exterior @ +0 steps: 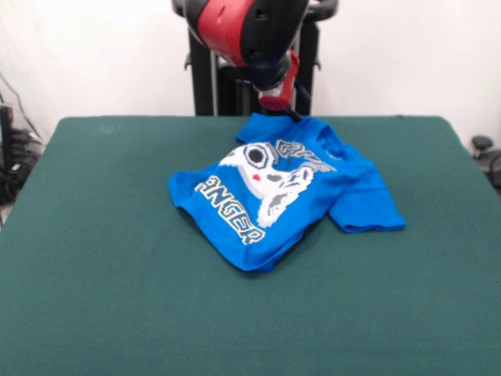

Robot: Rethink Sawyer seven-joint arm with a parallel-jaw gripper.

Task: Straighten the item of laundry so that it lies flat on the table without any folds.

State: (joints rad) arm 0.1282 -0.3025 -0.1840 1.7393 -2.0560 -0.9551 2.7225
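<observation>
The item of laundry (282, 192), a bright blue T-shirt with a white print and yellow-outlined letters, lies rumpled a little beyond the middle of the dark green table (109, 258). Folds run across its chest, so the print is creased and part of the lettering is tucked away. One sleeve (368, 210) sticks out flat to the right. The red and black arm comes down over the shirt's far edge, and my gripper (280, 106) hangs at or just above the cloth there. Its black end shows below the arm's red wrist.
Black pedestal posts (205, 78) stand behind the table's far edge. Cables and dark gear (14, 153) sit off the left side. A small black object (482, 145) is off the right side. Green cloth stretches wide around the shirt.
</observation>
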